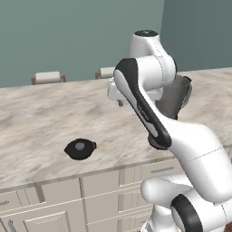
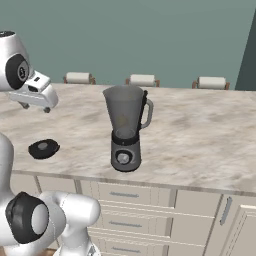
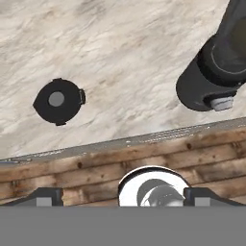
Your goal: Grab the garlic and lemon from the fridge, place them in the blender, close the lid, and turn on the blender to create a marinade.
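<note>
A marbled bench runs beneath a teal wall, cream drawers along its front. The jaws hang above the bench's near edge, spread wide with nothing between them (both dark tips sit far apart in the hand view). Below them and off to one side, the black lid lies flat on the bench with its grey centre cap up. To the other side, well apart from the lid, stands the blender, its smoky jar upright and uncovered on the grey base, knob facing the drawers.
</note>
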